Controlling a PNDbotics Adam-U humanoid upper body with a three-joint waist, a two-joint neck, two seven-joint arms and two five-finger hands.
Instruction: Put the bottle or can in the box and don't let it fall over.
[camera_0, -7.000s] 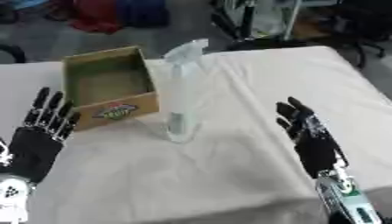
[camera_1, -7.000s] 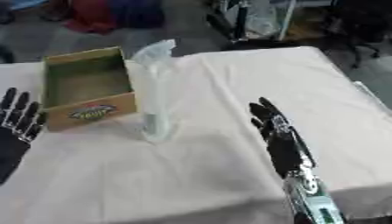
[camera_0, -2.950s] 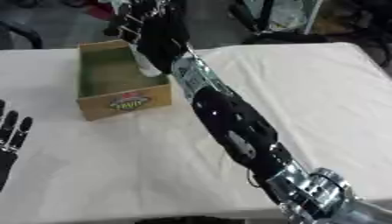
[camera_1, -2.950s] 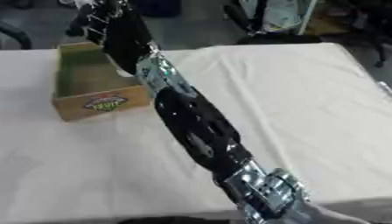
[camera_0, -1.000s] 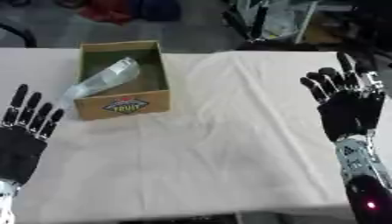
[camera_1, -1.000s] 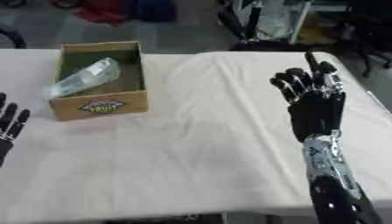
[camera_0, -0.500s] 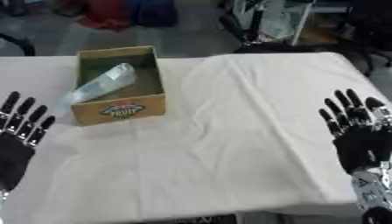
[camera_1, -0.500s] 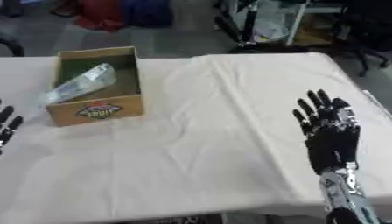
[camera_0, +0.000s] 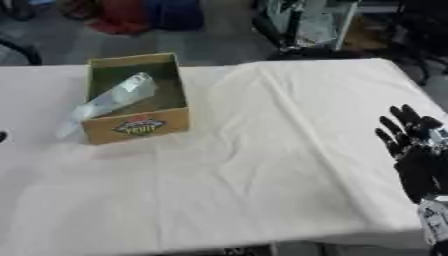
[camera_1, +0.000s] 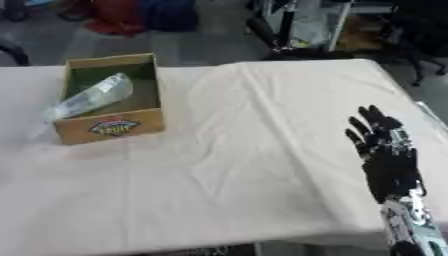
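A clear plastic bottle (camera_0: 107, 102) lies tilted in the open cardboard box (camera_0: 138, 125), leaning across its left wall with one end over the rim. The box stands at the table's far left and carries a coloured label on its front. My right hand (camera_1: 385, 155) is held up open at the lower right, fingers straight, far from the box. Of my left hand only a dark fingertip (camera_0: 3, 136) shows at the left edge.
A white cloth (camera_0: 262, 150) covers the table, creased down the middle. Beyond the far edge are chair legs and a red and blue bundle (camera_0: 140, 12) on the floor.
My right hand has moved further to the right. My left hand has moved almost out of sight at the left edge. The bottle and box stay as they were.
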